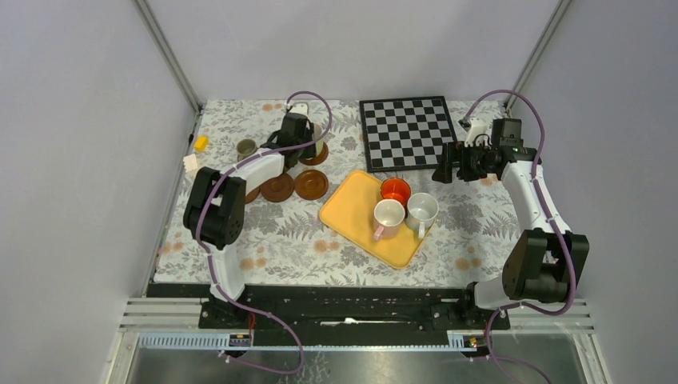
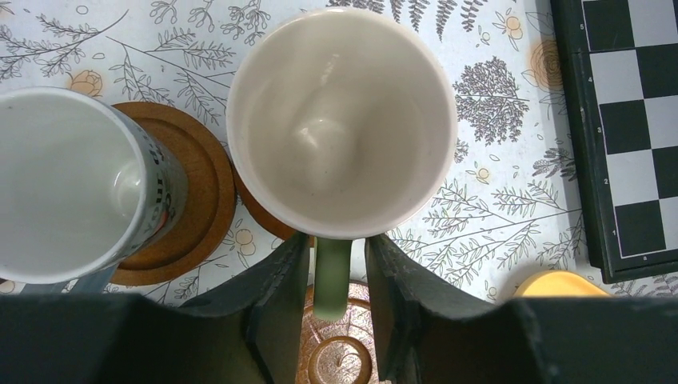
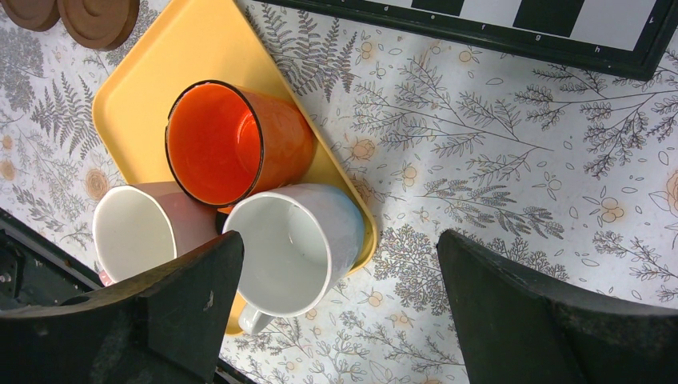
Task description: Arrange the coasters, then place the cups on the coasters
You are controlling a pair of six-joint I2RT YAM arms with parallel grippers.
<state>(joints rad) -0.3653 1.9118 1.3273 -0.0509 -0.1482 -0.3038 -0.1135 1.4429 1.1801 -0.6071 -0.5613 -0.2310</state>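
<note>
A pale green cup [image 2: 342, 120] stands on a brown coaster [image 2: 260, 214] at the back left [image 1: 318, 144]. My left gripper [image 2: 337, 252] straddles its green handle [image 2: 332, 280], open, with a thin gap on each side. Left of it, a cup with a white inside [image 2: 64, 184] rests on another coaster [image 2: 201, 200]. Three bare coasters [image 1: 277, 187] [image 1: 311, 184] lie nearer the front. Orange [image 1: 395, 190], pinkish [image 1: 388, 216] and white [image 1: 422, 210] cups sit on the yellow tray [image 1: 352, 210]. My right gripper [image 3: 340, 240] hangs wide open above the table, holding nothing.
A chessboard [image 1: 408, 132] lies at the back centre, its edge near the right gripper [image 1: 448, 170]. A small grey-brown cup [image 1: 246, 147] stands at the far left, with a small yellow object [image 1: 201, 143] near the table's left edge.
</note>
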